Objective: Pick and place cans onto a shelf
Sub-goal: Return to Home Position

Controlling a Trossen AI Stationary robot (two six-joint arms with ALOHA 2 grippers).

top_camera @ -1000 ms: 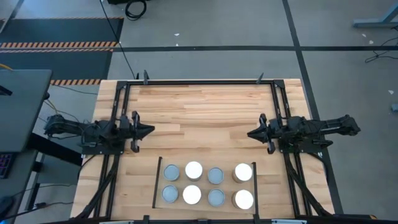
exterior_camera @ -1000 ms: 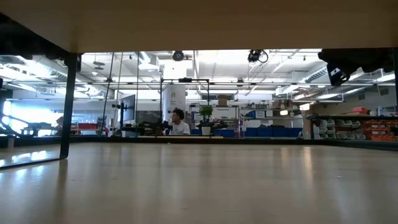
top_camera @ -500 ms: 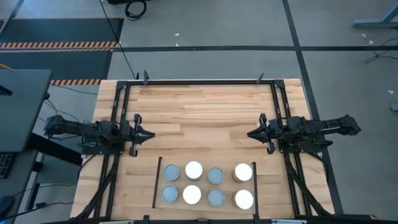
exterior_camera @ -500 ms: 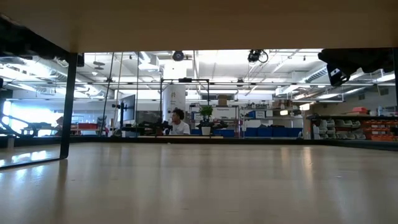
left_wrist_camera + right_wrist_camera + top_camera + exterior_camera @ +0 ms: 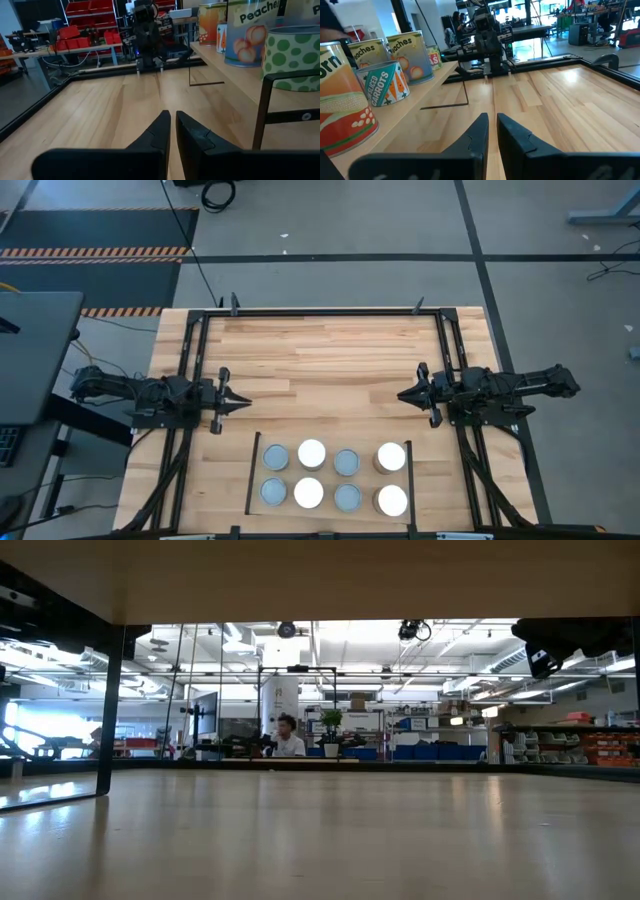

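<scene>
On the shelf (image 5: 329, 476), eight cans (image 5: 312, 452), axes upright

Bright and even from overhead, hardly any shadows on the tabletop (image 5: 330, 350). Blown-out white on a few cans (image 5: 312, 452). Backlit down low, soft sheen on the wood, dark silhouettes up top.

Eight cans (image 5: 312, 452) are counted on one shelf (image 5: 330, 477): four grey-topped and four white-topped, arranged in two rows of four. Two black bars (image 5: 250, 475) are seen edging it.
</scene>
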